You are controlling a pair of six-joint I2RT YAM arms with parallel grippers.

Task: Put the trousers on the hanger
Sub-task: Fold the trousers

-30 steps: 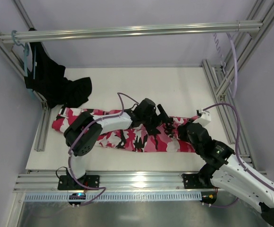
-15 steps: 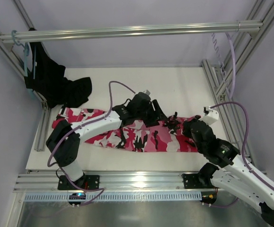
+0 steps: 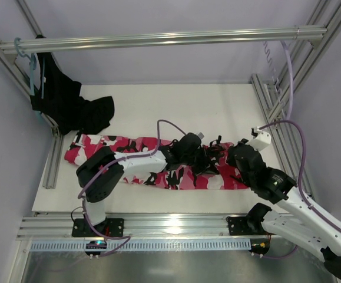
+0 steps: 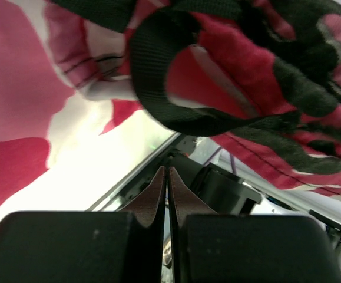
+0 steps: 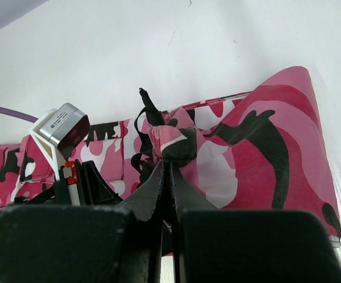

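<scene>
Pink camouflage trousers [image 3: 212, 179] lie lengthwise across the white bench [image 3: 176, 106], bunched toward their right end. The right tool [image 5: 169, 162] is clamped on a gathered fold, and the left tool [image 4: 167, 172] is closed just beneath raised fabric.

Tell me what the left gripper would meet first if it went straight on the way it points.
The trousers: the left gripper, fingers shut, points at a black strap loop of the camouflage fabric right ahead. It would likely meet that loop first, though the depth is unclear.
</scene>
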